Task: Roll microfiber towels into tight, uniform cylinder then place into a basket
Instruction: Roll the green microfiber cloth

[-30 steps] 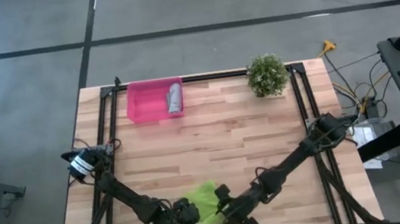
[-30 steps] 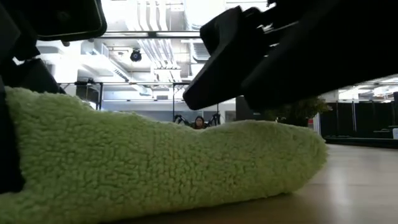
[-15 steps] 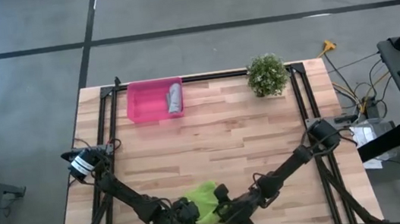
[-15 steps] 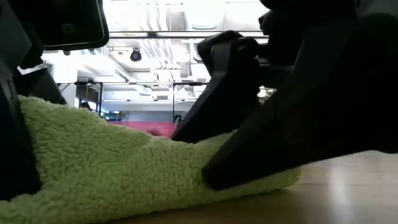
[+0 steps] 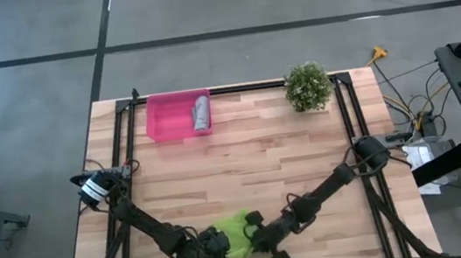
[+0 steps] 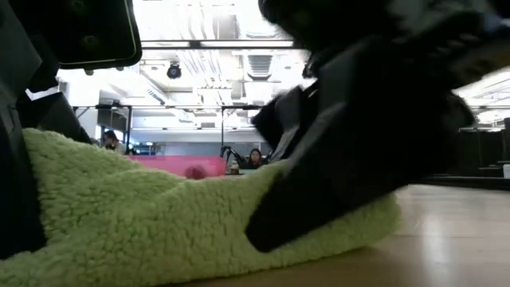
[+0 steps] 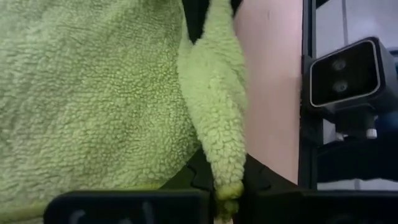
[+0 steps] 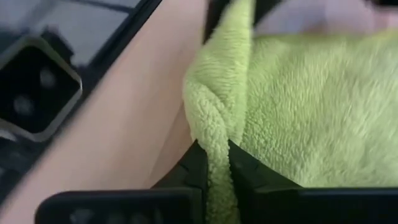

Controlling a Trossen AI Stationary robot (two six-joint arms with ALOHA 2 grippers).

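Note:
The lime green microfiber towel (image 5: 236,230) lies bunched on the wooden table near its front edge. My left gripper (image 5: 219,247) is shut on the towel's left near end, and my right gripper (image 5: 252,234) is shut on its right near end. A raised ridge of towel (image 7: 214,93) runs between the two grippers. In the low view the towel (image 6: 159,223) rests on the table, with the dark right gripper (image 6: 335,183) over its right end. A grey rolled towel (image 5: 201,112) lies in the pink basket (image 5: 168,119) at the far left. My left gripper pinches the near edge of the green towel (image 7: 226,177) between its two fingers, at the ridge's left end. The fingers slant down from the table's left. The rest of the towel lies on the table. My right gripper pinches a bunched fold at the towel's near edge (image 8: 216,146) between its two fingers, at the ridge's right end. The fingers slant down from the table's right. The towel's body lies on the table beside them.
A small green potted plant (image 5: 307,86) stands at the far right of the table. Bare wood lies between the towel and the basket. The low camera (image 7: 345,74) sits on the frame just past the near edge.
My right gripper has come down and toward the table's left onto the towel's right end, rolled a little, and shut on it. The towel's right end, plump before, is now squeezed flat between the fingers. The left gripper has kept its hold.

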